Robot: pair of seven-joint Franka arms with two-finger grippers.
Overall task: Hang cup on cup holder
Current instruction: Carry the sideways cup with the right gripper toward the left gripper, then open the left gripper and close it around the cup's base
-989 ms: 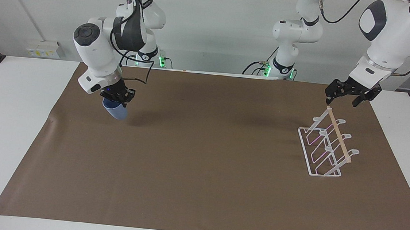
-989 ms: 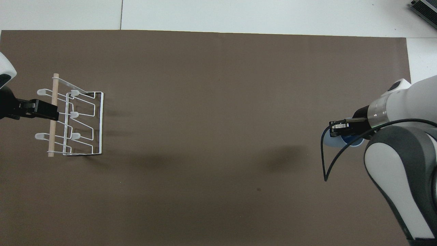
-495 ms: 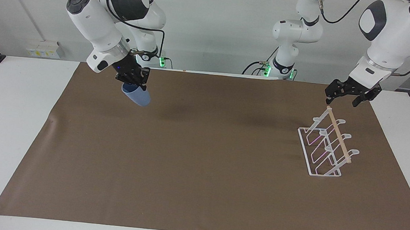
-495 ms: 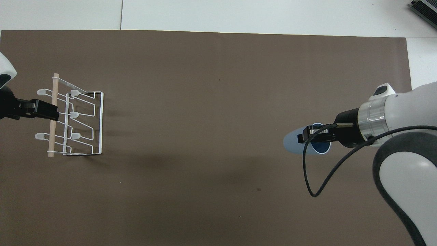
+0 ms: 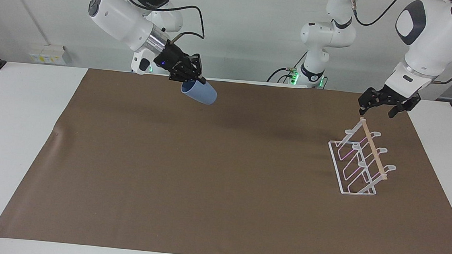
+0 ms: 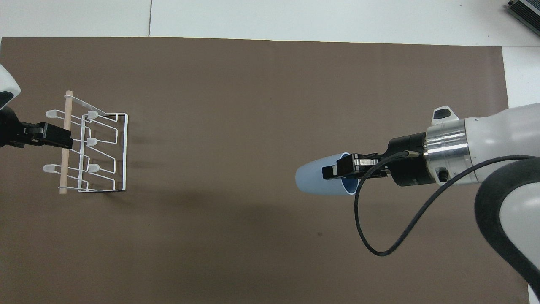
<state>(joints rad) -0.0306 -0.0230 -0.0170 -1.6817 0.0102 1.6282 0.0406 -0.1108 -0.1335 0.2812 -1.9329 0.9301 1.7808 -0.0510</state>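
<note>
My right gripper [image 5: 186,79] is shut on the rim of the light-blue cup [image 5: 201,93] and holds it tilted, high in the air over the brown mat near the robots' edge. In the overhead view the cup [image 6: 315,180] lies sideways with its base toward the rack, with the right gripper [image 6: 342,171] on its rim. The white wire cup holder [image 5: 362,164] with its wooden dowel stands on the mat toward the left arm's end and also shows in the overhead view [image 6: 93,147]. No cup hangs on it. My left gripper [image 5: 379,110] waits open high above the cup holder, and also shows in the overhead view [image 6: 59,137].
A brown mat [image 5: 205,190] covers most of the white table [image 5: 11,134]. A black cable [image 6: 379,236] loops down from the right wrist. Nothing else stands on the mat.
My right gripper has lifted the cup higher and carried it toward the middle of the table, tilting it further onto its side. The left arm and the cup holder have not moved.
</note>
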